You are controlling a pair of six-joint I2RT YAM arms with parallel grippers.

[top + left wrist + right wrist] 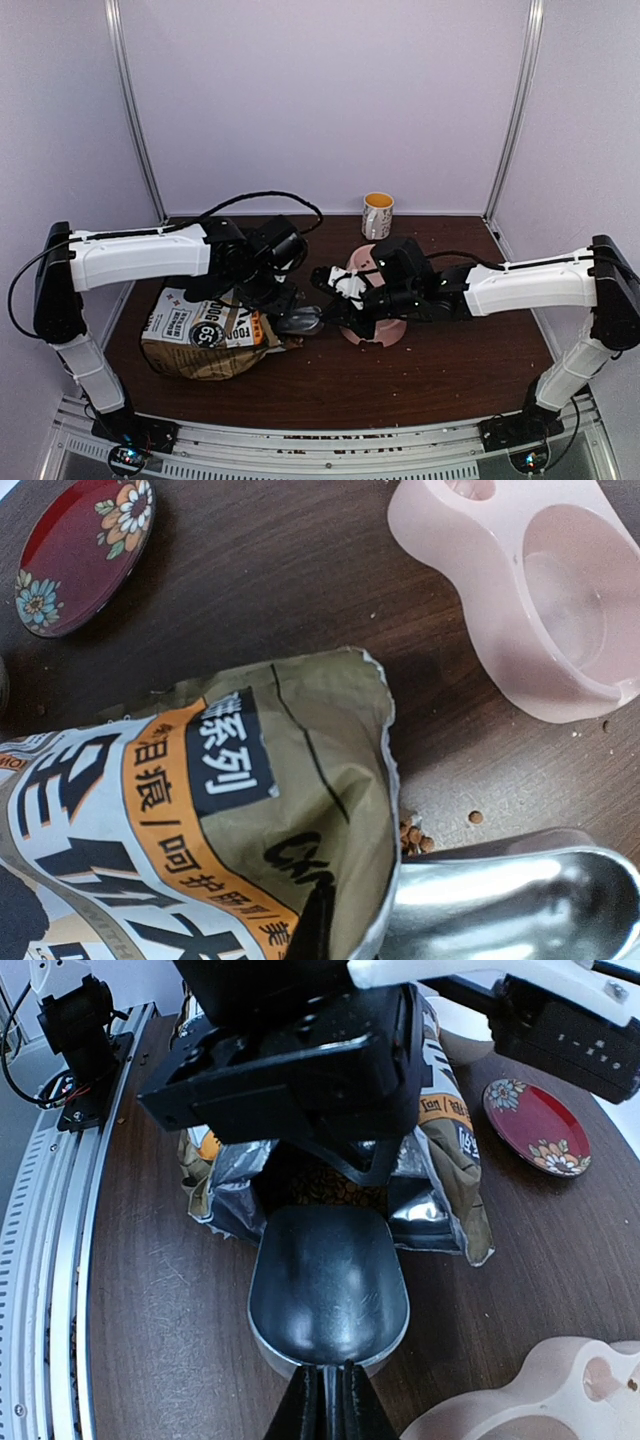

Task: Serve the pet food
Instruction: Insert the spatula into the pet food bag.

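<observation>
Just past the right claw's [325, 1407] scoop [328, 1280], kibble [322, 1188] lies inside the bag [452, 1150].

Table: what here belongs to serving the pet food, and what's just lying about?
In the job: paper bag, kibble at its mouth, metal scoop, pink bowl.
Lying about: mug at the back, red flowered saucer.
</observation>
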